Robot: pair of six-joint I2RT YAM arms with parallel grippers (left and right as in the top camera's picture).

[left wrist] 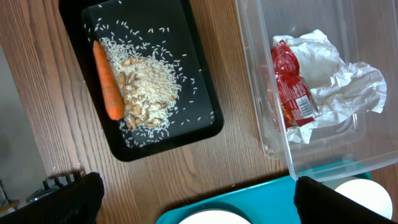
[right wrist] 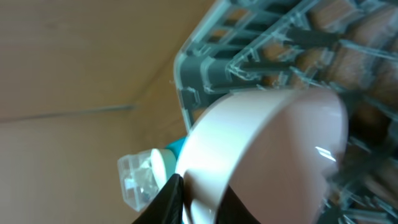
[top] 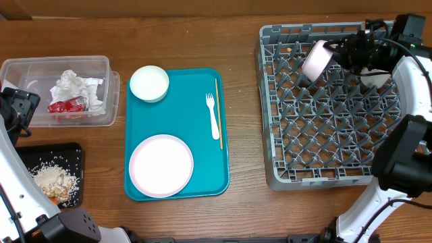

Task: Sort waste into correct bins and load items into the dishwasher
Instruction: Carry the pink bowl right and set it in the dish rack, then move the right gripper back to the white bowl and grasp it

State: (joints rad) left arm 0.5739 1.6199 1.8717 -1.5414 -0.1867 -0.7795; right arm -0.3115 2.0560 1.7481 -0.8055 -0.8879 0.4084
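My right gripper [top: 334, 51] is shut on the rim of a pale pink bowl [top: 315, 61] and holds it tilted on edge over the far left part of the grey dish rack [top: 277, 172]; the bowl fills the right wrist view [right wrist: 273, 143], the rack [right wrist: 261, 43] behind it. A small white cup [top: 375, 76] sits in the rack. The teal tray [top: 185, 101] holds a second bowl [top: 149, 83], the round plate [top: 160, 165], the white fork [top: 213, 115] and the wooden stick [top: 219, 108]. My left gripper [left wrist: 196, 202] is open and empty over the table at the left.
The clear tub [top: 101, 67] at the far left holds white napkins [left wrist: 336, 74] and the red wrapper [left wrist: 292, 87]. The black tray [left wrist: 199, 118] near the front left holds rice [left wrist: 149, 84] and an orange carrot piece [left wrist: 107, 81].
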